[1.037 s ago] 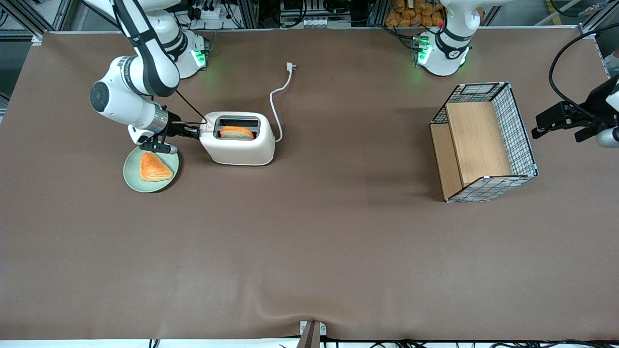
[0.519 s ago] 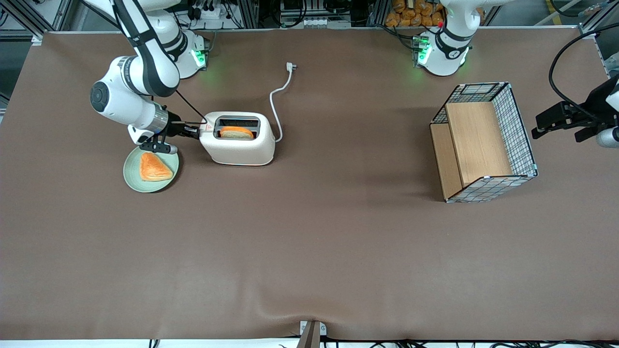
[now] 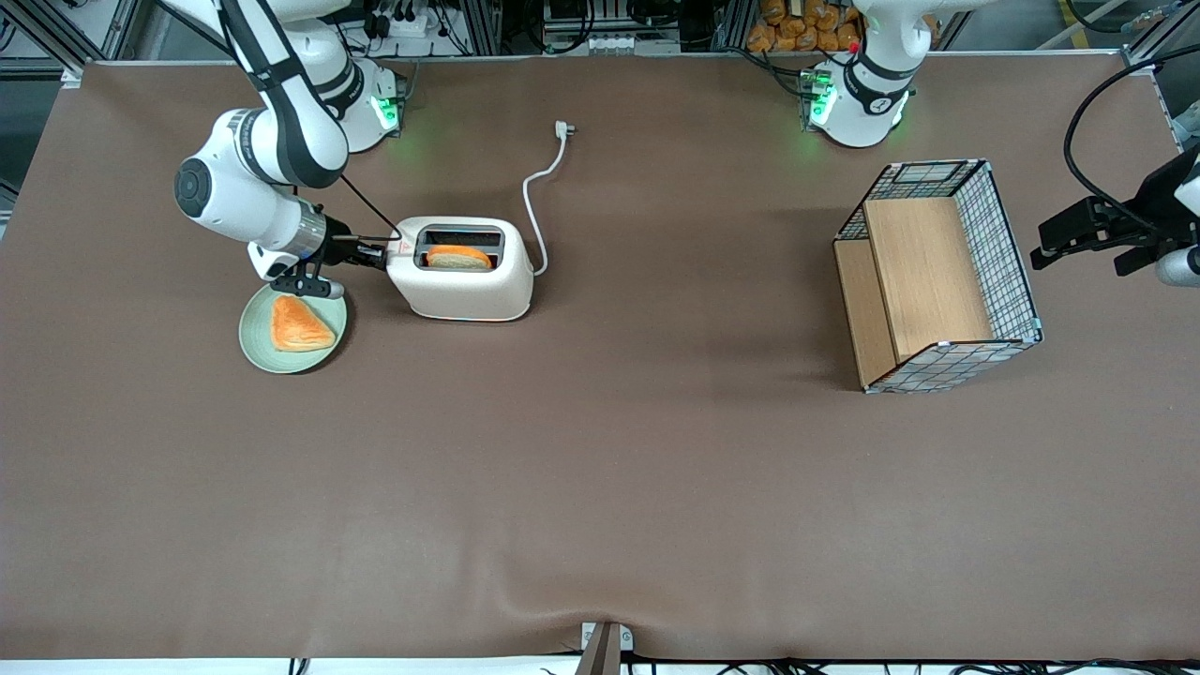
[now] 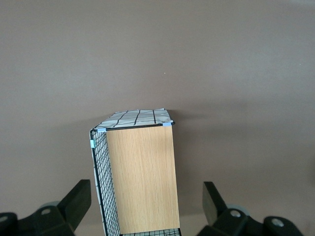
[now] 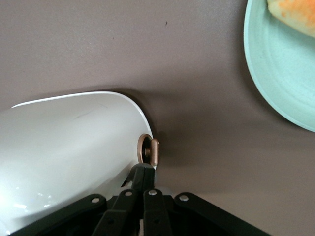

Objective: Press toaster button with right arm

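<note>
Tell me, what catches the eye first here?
Probably the cream toaster with a golden slice of bread in its slot, and the white arm's gripper shut against its narrow end. Beside it a pastry lies on a green plate; a wire basket sits toward the parked arm's end.

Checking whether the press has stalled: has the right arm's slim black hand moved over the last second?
No. In the front view the hand sits at the same spot against the cream-white toaster's narrow end, just above the round green plate.

One toaster [image 3: 461, 269], one plate [image 3: 292, 330], one basket [image 3: 937, 275].
</note>
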### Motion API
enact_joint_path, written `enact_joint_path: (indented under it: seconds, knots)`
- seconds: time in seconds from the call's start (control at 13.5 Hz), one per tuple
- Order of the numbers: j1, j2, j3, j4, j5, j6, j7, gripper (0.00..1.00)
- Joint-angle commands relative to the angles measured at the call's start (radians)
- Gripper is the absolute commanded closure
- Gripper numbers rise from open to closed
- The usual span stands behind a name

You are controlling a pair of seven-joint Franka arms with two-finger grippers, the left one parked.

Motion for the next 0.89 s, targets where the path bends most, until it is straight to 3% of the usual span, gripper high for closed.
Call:
enact_joint_path:
  seconds: [0.0,0.52,0.81]
  knots:
    - [0.010,0.045,0.010,-0.020,0.051,0.081,-0.096,1.00]
    - [-0.004,0.014,0.005,-0.010,0.048,0.060,-0.110,1.00]
    - [-0.063,-0.052,0.001,0.052,0.027,-0.110,-0.104,1.00]
